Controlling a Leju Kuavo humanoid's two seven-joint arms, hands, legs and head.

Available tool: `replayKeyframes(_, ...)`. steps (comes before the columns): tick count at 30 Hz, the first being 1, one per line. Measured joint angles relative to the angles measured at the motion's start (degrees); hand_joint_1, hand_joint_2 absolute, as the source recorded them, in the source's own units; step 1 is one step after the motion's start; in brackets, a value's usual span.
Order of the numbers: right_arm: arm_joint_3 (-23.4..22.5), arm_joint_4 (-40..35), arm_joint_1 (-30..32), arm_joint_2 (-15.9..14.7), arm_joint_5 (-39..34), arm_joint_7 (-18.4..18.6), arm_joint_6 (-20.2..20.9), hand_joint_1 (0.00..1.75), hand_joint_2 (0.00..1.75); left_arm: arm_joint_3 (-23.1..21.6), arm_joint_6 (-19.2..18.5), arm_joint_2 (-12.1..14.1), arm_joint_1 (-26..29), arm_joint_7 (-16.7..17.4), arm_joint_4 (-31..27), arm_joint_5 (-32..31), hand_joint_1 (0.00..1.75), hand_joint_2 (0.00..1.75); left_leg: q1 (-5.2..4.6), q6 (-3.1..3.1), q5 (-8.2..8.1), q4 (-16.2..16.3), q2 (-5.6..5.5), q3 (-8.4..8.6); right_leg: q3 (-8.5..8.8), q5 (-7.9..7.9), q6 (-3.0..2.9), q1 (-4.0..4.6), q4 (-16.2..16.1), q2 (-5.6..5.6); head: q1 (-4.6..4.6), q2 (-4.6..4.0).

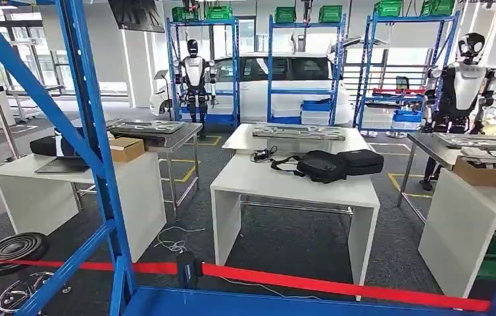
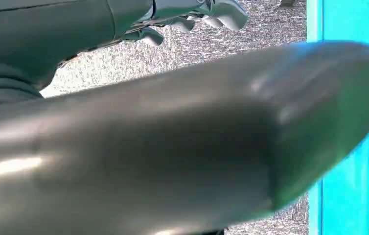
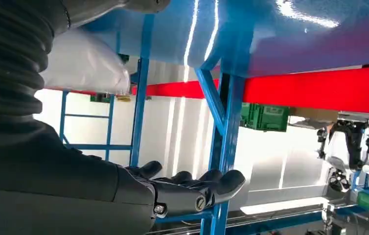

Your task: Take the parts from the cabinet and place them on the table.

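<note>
I look through the blue cabinet frame (image 1: 94, 131); its blue shelf (image 1: 265, 304) and a red rail (image 1: 337, 284) run along the bottom of the head view. A white table (image 1: 285, 181) stands beyond the cabinet, in the middle. My left hand (image 2: 172, 147) holds nothing: its thick grey thumb lies across the left wrist view, its fingers (image 2: 197, 14) over grey carpet beside a blue post (image 2: 349, 19). My right hand (image 3: 182, 188) is empty, fingers stretched out above the blue shelf and a red beam (image 3: 319, 90). A part in a whitish plastic bag is visible on the cabinet.
Black bags (image 1: 331, 164) and a cable lie on the white table. A cardboard box (image 1: 125, 148) sits on the left table, another (image 1: 482, 172) at the right. Black round parts (image 1: 12, 250) lie on the floor at left. Two humanoid robots (image 1: 195, 76) (image 1: 462, 79) and a white car (image 1: 285, 82) stand behind.
</note>
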Motion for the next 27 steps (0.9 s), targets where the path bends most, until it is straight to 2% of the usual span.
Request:
replayKeyframes(22, 0.0, 0.0, 0.14, 0.04, 0.0, 0.15, -0.81, 0.0, 1.75, 0.0, -0.09, -0.15, -0.04, 0.15, 0.0, -0.5, 0.0, 0.0, 0.0, 0.01, -0.01, 0.0, 0.0, 0.01, 0.02, 0.01, 0.02, 0.0, -0.03, 0.01, 0.0, 0.0)
replayKeyframes(27, 0.0, 0.0, 0.63, -0.15, -0.02, 4.64, -0.68, 0.0, 1.75, 0.0, -0.09, -0.17, -0.04, 0.26, 0.0, -0.77, 0.0, 0.0, 0.0, 0.02, -0.01, 0.0, -0.03, 0.03, 0.03, -0.01, 0.04, 0.0, -0.05, 0.01, 0.0, 0.0)
